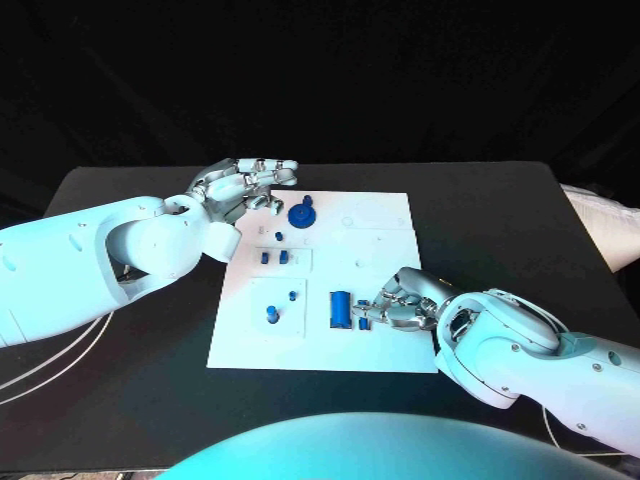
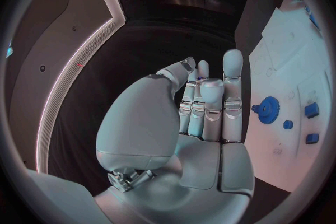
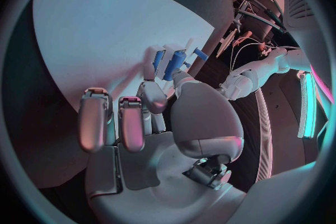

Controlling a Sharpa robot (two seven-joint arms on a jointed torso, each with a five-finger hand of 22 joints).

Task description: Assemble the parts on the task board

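Flat white task board, right hand fingers opening beside a small blue cylindrical part, left hand fingers loosely apart

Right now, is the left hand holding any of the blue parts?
No, the left hand holds nothing; its fingers are upright and bare, apart from the blue gear on the task board.

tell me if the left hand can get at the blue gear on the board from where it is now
Probably yes. The left hand hangs open just beyond the task board's far left corner, and the blue gear lies close beside it, uncovered; the right hand is busy at the near end.
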